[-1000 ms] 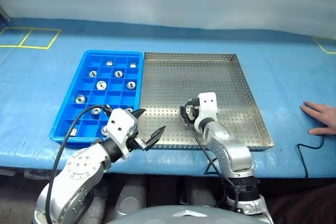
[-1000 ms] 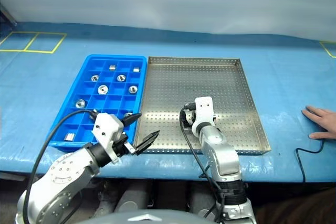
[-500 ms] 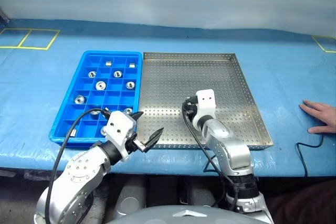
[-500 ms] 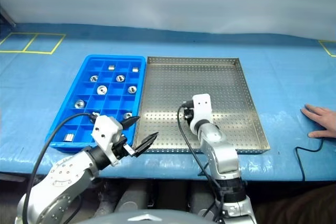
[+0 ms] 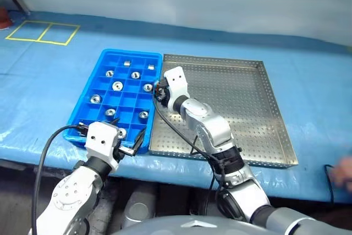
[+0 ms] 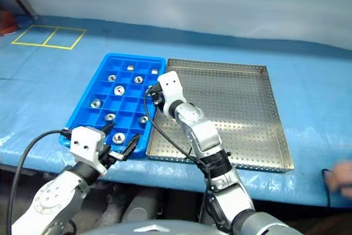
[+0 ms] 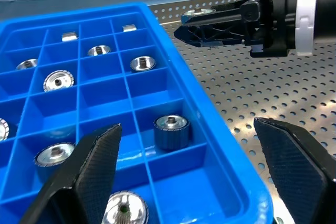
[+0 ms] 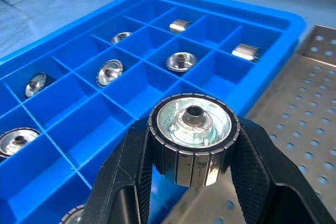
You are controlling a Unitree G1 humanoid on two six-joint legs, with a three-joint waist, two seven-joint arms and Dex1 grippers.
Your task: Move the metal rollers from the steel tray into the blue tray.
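Note:
My right gripper [image 8: 192, 135] is shut on one of the metal rollers [image 8: 193, 129], a ribbed silver cylinder with a central hole. It holds it above the right edge of the blue tray [image 5: 91, 115], where that tray meets the steel tray [image 5: 231, 103]. Several rollers [image 5: 117, 86] lie in separate compartments of the blue tray. My left gripper [image 7: 189, 179] stands wide open with nothing between its fingers, low at the blue tray's near right corner. In the left wrist view the right gripper [image 7: 181, 29] and its roller [image 7: 198, 12] show beyond that corner.
Both trays lie side by side on a blue-covered table [image 5: 49, 75]. Yellow tape squares [image 5: 43, 32] mark the table's far left. A person's hand [image 6: 342, 172] rests, blurred, at the table's near right edge, beside a black cable.
The camera has turned left. My right gripper has shut on a roller and carried it up and left from the steel tray's front middle to the blue tray's edge. My left gripper has drawn left.

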